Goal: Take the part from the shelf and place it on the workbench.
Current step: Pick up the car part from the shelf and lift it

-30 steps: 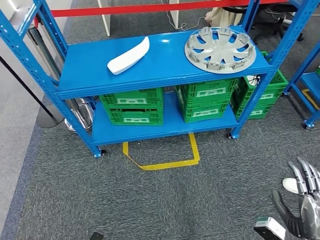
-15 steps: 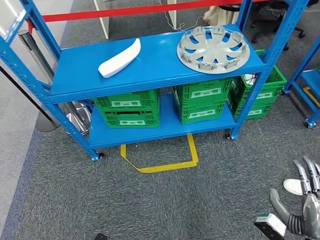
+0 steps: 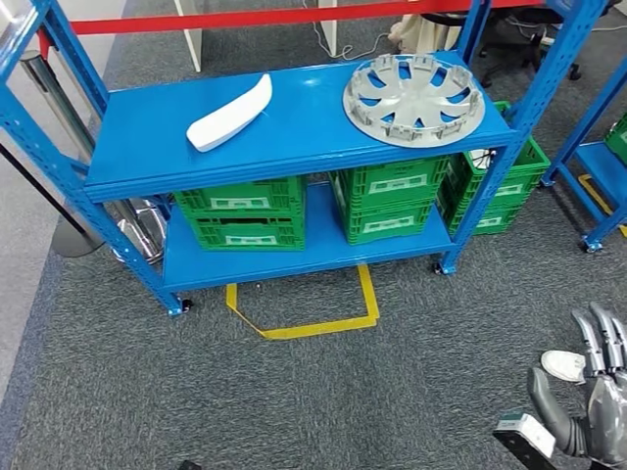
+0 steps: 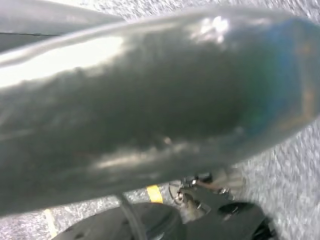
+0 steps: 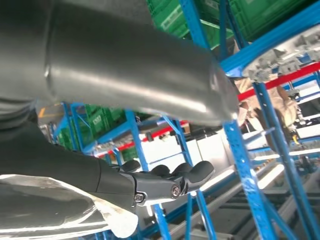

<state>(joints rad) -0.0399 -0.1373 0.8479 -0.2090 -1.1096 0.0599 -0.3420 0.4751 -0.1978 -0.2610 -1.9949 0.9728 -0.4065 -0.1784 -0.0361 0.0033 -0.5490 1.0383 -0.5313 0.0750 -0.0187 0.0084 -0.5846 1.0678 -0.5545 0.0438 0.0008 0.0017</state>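
Low at the frame's lower right, the right hand (image 3: 601,406) hangs empty with fingers apart, well apart from the blue metal shelf (image 3: 148,147), where the white curved part (image 3: 227,114) at upper left looks a light, stiff, smooth plastic shell, likely best grasped across its narrow middle.

Cut off at the edge: grey right hand (image 3: 601,406). Half hidden behind blue shelf post (image 3: 497,152): green plastic crate (image 3: 510,181).

The top shelf (image 3: 311,117) lies open from the front between its blue uprights (image 3: 544,93), with bare blue board between the white part (image 3: 229,113) and the hubcap (image 3: 412,98), while green crates (image 3: 244,213) fill the shelf below.
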